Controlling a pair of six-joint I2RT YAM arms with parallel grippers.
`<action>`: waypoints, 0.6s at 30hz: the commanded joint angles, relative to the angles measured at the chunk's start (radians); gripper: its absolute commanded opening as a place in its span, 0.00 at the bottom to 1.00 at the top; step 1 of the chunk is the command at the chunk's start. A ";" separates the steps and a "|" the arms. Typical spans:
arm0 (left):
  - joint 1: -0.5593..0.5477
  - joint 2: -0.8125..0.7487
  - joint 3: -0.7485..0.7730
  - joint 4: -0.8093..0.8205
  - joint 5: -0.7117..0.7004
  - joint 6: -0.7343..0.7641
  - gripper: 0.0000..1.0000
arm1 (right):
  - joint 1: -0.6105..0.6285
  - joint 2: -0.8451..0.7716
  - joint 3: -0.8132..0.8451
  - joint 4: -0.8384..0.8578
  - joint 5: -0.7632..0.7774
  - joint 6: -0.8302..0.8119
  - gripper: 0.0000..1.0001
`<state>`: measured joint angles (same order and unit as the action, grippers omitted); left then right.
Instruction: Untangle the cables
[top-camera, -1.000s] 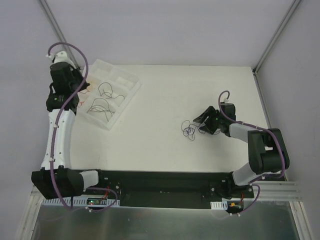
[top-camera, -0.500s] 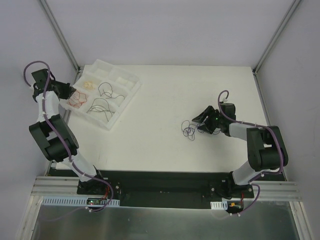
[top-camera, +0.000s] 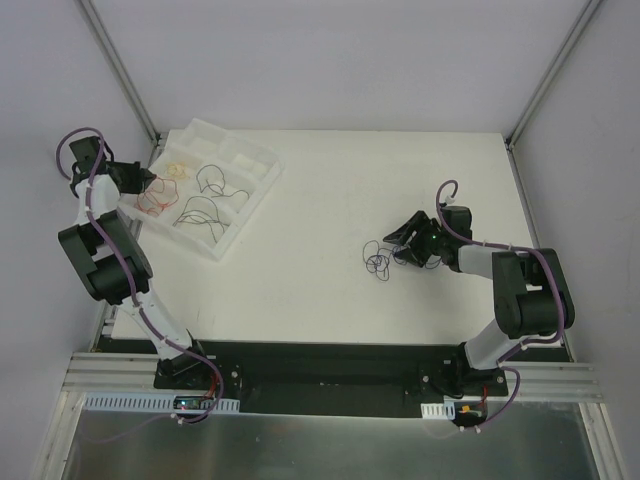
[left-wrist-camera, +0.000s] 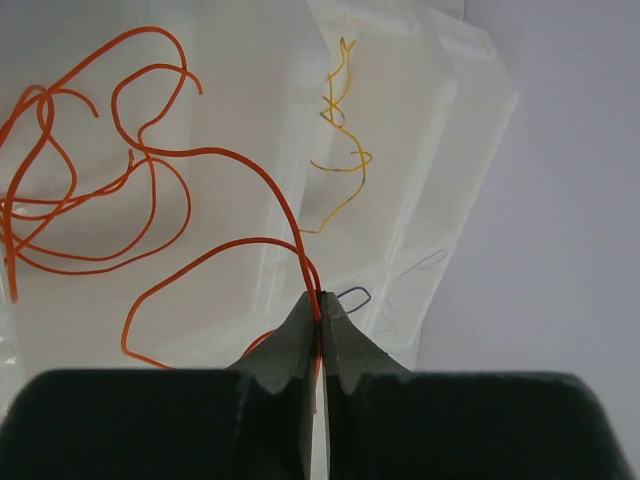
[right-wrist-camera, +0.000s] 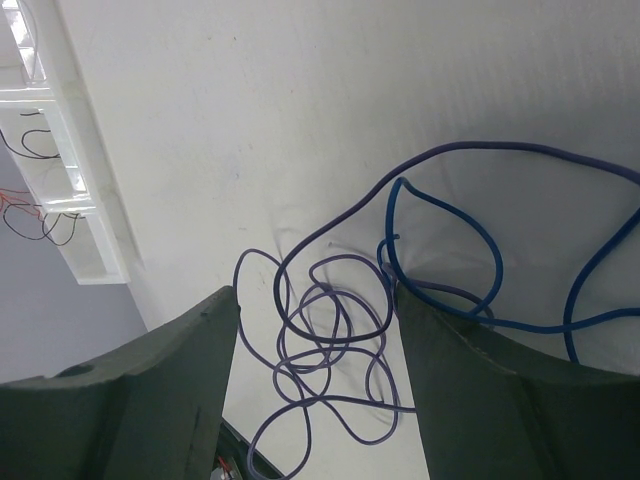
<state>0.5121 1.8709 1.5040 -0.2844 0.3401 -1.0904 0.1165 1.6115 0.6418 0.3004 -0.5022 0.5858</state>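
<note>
My left arm reaches far left, left gripper (left-wrist-camera: 320, 300) pinching an orange cable (left-wrist-camera: 310, 275); my right gripper (right-wrist-camera: 315, 295) hangs low, jaws spread wide.

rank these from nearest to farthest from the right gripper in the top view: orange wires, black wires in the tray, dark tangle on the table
1. dark tangle: on the table, just left of the right gripper.
2. black wires: in the tray, far left.
3. orange wires: at the tray's left edge.
</note>
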 joint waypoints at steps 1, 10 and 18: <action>0.019 0.034 0.048 0.024 -0.021 0.006 0.00 | -0.006 0.011 -0.004 0.009 -0.004 -0.001 0.68; 0.060 0.036 0.038 0.042 -0.107 0.113 0.00 | -0.008 0.014 -0.004 0.011 -0.004 0.000 0.67; 0.078 0.017 0.013 0.047 -0.108 0.149 0.00 | -0.006 0.013 -0.004 0.014 -0.006 0.002 0.67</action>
<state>0.5320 1.9068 1.5097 -0.2897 0.2852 -0.9909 0.1154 1.6135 0.6418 0.3035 -0.5060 0.5888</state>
